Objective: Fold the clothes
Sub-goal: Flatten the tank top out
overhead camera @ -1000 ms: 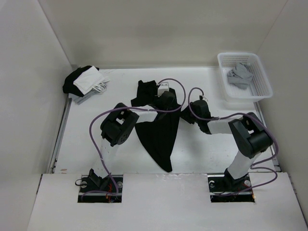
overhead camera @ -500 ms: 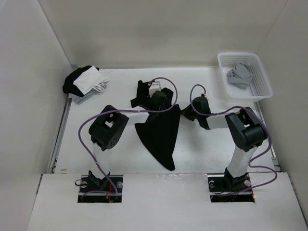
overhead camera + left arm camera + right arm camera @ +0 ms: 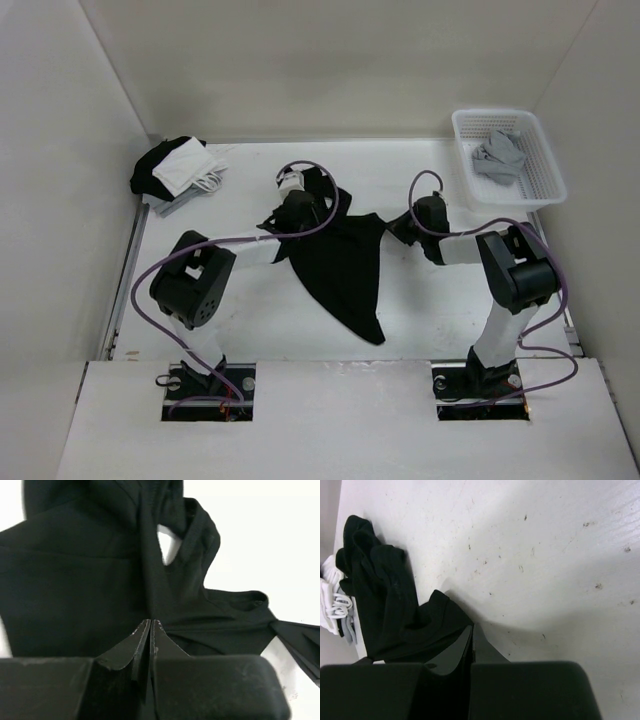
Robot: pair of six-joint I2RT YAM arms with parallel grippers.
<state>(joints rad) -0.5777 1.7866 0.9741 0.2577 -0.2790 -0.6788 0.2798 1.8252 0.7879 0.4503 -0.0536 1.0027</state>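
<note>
While the black T-shirt (image 3: pixel 340 265) lay crumpled at the middle of the counter (image 3: pixel 440 310), tapering to a point toward our bases, we had our left pincer (image 3: pixel 151 622) clamped shut on its bunched far fabric and our right pincer (image 3: pixel 472 626) pinched shut on its right corner. 1 white basket (image 3: pixel 510 204) sat at the far-right corner.
</note>
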